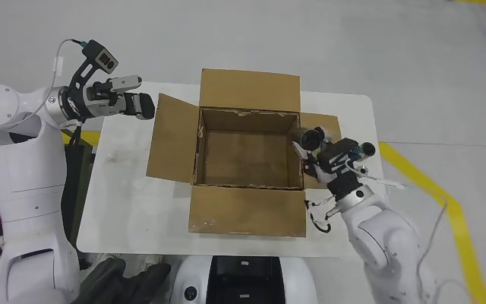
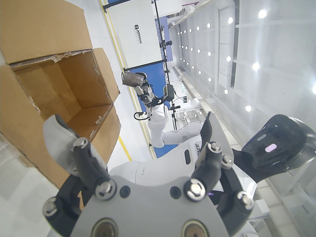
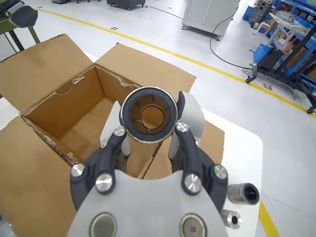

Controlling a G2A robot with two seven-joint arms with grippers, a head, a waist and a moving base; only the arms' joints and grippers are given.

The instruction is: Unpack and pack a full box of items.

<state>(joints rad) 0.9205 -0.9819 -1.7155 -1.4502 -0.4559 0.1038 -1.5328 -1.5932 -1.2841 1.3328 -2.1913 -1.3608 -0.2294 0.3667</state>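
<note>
Gripping a metal sleeve (image 3: 149, 92) at the rim of the cardboard box (image 1: 247, 159).
Clamps the right pincer (image 3: 148, 114) round the sleeve's sides, at the box's 3 o'clock edge, over the flap. Holds the left pincer (image 2: 130, 119) spread wide with nothing in it, off the 10 o'clock corner. Shows a bare box floor, plus two more metal cylinders (image 3: 243, 193) lying on the bench (image 1: 121, 205) beside the right arm. Suggests unpacking about done and repacking hardly started; hard to tell outbound from inbound for this sleeve.

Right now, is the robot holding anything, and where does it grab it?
The right gripper holds a metal cylinder, fingers on its outer sides. The left gripper holds nothing.
</note>
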